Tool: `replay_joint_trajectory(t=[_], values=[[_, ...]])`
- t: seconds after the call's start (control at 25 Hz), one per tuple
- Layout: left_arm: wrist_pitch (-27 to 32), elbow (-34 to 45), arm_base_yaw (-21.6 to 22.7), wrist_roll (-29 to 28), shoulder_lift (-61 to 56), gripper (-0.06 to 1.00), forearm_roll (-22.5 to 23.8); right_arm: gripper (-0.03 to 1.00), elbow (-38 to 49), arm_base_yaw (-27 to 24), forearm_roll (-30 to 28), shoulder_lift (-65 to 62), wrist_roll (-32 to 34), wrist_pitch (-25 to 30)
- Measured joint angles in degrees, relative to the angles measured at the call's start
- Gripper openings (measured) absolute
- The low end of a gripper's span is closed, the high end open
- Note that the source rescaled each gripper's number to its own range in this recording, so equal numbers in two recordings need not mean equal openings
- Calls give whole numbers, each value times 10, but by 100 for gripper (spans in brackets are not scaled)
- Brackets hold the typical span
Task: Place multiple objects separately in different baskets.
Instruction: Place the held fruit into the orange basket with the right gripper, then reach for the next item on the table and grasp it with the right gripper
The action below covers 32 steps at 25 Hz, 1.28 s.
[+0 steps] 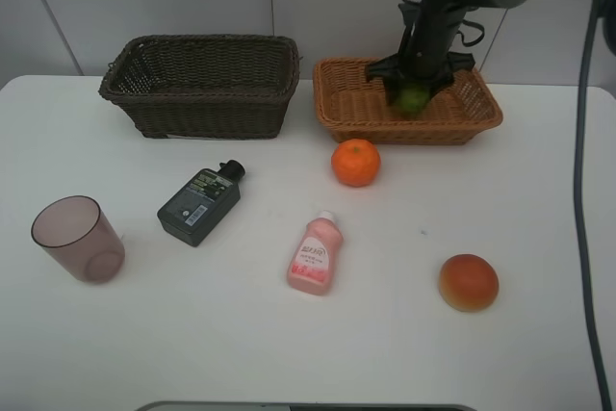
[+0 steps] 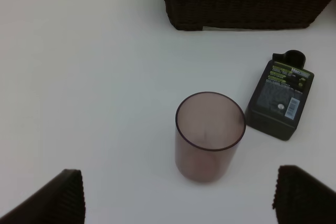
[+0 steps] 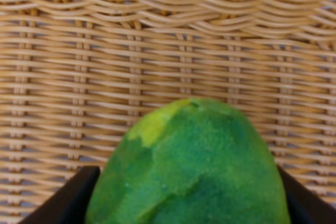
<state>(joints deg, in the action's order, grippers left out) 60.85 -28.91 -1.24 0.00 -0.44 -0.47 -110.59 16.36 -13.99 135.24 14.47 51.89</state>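
right gripper pinches green fruit low over tan basket, upper right, unreleased | left gripper spread above cup | judged early: orange, pink bottle, red fruit, dark bottle, cup unsorted on table

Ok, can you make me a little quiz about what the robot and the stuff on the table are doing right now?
1. True or false: the right gripper grips the green fruit over the light basket.
2. Which lies nearest the cup? A pink bottle, B dark green bottle, C orange.
3. How many round fruits rest on the table?
Key: 1 true; 2 B; 3 two.
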Motion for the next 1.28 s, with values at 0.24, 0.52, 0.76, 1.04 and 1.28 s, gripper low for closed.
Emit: replay_joint_trajectory(t=[0.24, 0.52, 0.76, 1.04, 1.28], values=[[0, 0, 0, 0, 0, 93, 0, 70, 0, 0, 0, 1, 0, -12], [0, 0, 0, 0, 0, 93, 0, 99, 0, 0, 0, -2, 0, -4], [0, 0, 0, 0, 0, 93, 0, 100, 0, 11, 28, -40, 0, 52], [0, 0, 0, 0, 0, 93, 0, 100, 22, 55, 37, -85, 7, 110], [0, 0, 0, 0, 0, 93, 0, 100, 120, 94, 44, -142, 51, 106]])
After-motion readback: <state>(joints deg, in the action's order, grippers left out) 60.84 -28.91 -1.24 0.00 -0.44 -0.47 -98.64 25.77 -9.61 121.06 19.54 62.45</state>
